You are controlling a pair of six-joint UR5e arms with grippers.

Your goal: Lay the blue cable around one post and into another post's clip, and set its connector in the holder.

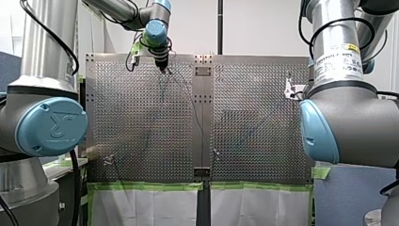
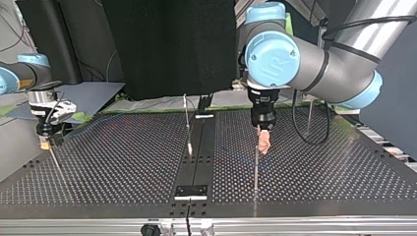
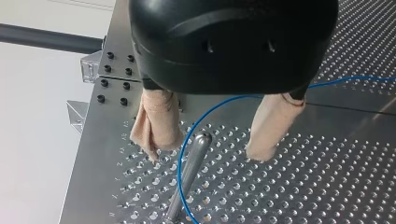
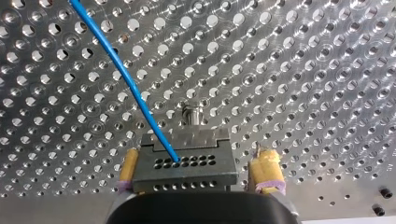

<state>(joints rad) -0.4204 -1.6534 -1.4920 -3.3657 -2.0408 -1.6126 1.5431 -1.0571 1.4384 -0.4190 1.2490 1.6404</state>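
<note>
While green tape (image 1: 150, 186) and white sheeting (image 1: 150, 207) edge the bottom of the front view, the perforated metal table (image 1: 141, 122) runs back to a pale wall, with a short post (image 1: 215, 153) low at centre. My left arm reaches to the table's upper left. Seen from the left wrist, my left gripper (image 3: 205, 153), black with beige pads (image 3: 156, 123), stands open astride a metal post (image 3: 187, 177). The blue cable (image 3: 219, 105) curves round that post between the fingers. Seen from the right wrist, my right gripper (image 4: 196, 156) has its yellow pads (image 4: 267, 170) spread either side of a grey holed connector block (image 4: 184, 163) that takes the cable's end. One pad lies against the block and the other is clear of it. A stud (image 4: 194, 114) stands just beyond.
</note>
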